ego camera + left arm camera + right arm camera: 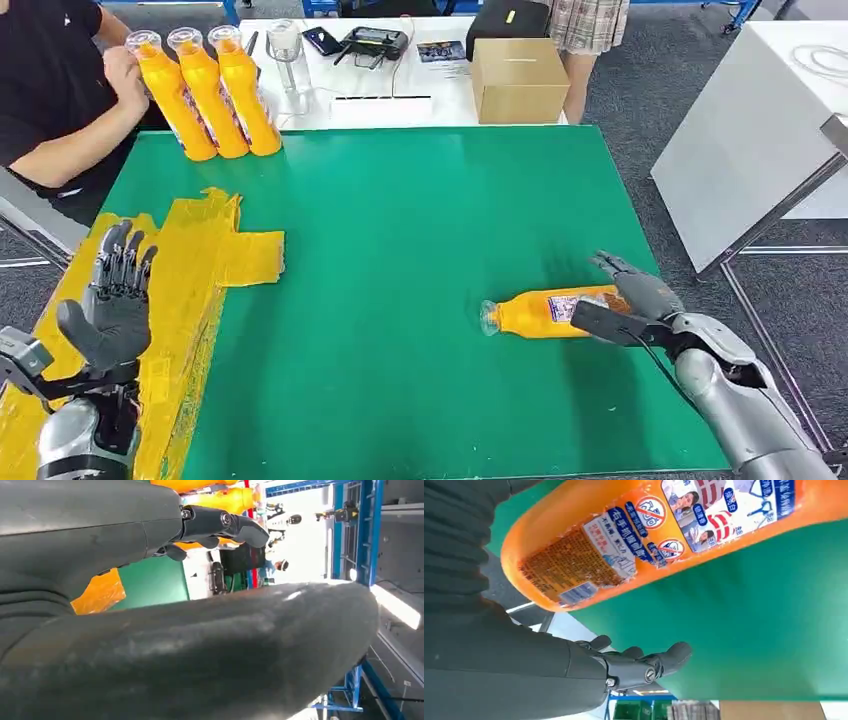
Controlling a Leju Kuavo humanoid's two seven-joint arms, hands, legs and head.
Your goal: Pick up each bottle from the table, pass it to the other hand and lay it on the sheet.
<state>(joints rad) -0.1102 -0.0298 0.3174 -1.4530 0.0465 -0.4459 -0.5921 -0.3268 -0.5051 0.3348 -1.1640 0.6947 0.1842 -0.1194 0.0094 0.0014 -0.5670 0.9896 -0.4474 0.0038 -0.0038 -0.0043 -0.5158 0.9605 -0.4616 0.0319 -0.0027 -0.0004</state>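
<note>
- An orange plastic bottle with a printed label was seen lying on its side on the green mat-covered desk, near the right edge and toward the front, neck pointed at the middle of the desk.
- The right hand was positioned around the bottle's base end, fingers spread apart on either side; in the right wrist view the bottle sat close above the fingers with green still visible between them, so no real hold could be confirmed yet.
- The left hand was held up, fingers apart and nothing in it, over the crumpled yellow sheet laid along the desk's left edge.
- Three more upright orange bottles were lined up at the far left corner, with a person's hand resting by them.
- What could go wrong, as a guess: the bottle is round and on its side, so it could be nudged and rolled toward the front or back edge if the fingers are closed unevenly.
- Grabbed that far back at the base, the neck end might be tipped down on lifting, and the handover to the left hand could get awkward or end in a drop.
</note>
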